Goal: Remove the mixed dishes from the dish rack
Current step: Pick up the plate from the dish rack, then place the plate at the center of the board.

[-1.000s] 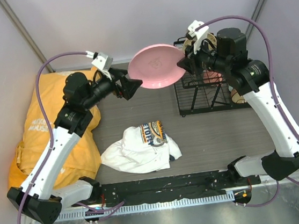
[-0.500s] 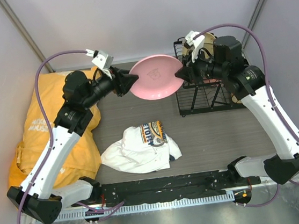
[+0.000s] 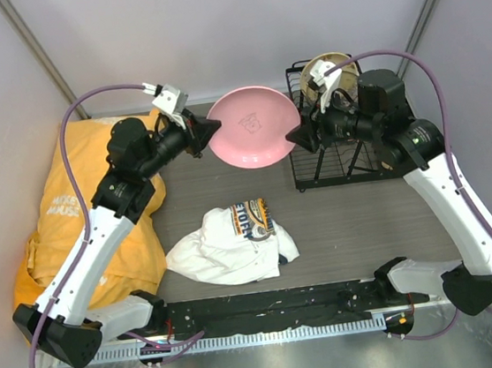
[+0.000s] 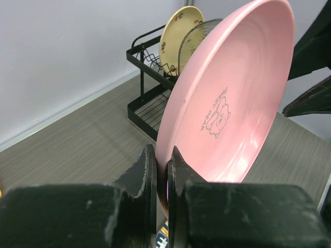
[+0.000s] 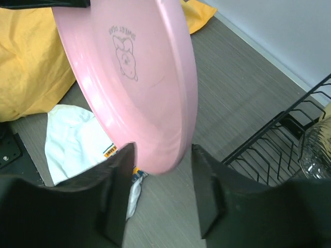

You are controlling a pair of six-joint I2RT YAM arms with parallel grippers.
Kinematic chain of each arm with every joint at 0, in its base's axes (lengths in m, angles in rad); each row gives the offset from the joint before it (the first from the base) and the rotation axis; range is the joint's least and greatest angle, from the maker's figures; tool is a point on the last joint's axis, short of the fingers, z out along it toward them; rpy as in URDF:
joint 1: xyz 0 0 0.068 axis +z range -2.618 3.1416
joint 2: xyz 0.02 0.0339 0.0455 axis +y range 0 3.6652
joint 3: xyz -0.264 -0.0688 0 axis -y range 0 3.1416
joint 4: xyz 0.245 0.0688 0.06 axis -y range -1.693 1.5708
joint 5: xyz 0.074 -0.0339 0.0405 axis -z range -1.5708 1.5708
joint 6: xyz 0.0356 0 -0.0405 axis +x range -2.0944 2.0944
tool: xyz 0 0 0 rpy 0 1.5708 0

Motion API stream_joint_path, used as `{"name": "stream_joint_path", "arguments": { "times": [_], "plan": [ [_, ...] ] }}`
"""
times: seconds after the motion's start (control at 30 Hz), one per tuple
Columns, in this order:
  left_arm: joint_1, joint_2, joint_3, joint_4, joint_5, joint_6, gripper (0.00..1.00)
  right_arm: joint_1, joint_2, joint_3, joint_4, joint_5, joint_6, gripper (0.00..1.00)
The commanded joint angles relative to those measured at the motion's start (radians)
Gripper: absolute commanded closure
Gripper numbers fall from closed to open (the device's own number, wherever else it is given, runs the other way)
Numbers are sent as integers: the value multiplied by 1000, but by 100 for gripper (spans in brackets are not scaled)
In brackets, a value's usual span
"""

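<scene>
Gripping pink plate (image 3: 254, 139), left gripper (image 3: 208, 135) now clamped; right gripper (image 3: 298, 138) apparently released

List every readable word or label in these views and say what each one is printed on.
"SWEET BEAR", above a small bear drawing, on the pink plate.
"...ETORY", partly hidden by folds, on the white T-shirt.
White lettering on the yellow cloth: too small to read.
Nothing else is legible.
</scene>
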Motion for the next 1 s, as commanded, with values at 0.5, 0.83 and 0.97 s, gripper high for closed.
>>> {"name": "stream_joint_path", "arguments": {
  "times": [0.5,0.83,0.97],
  "plan": [
    [118,166,134,-72,-252,0,100,2,-134,-123,60,408,-57,11],
    [307,494,284,-67,-77,-192,100,0,-205,-241,102,505,-75,11],
    [307,650,346,-69,-42,-267,100,0,-207,-263,105,511,-79,11]
  ]
}}
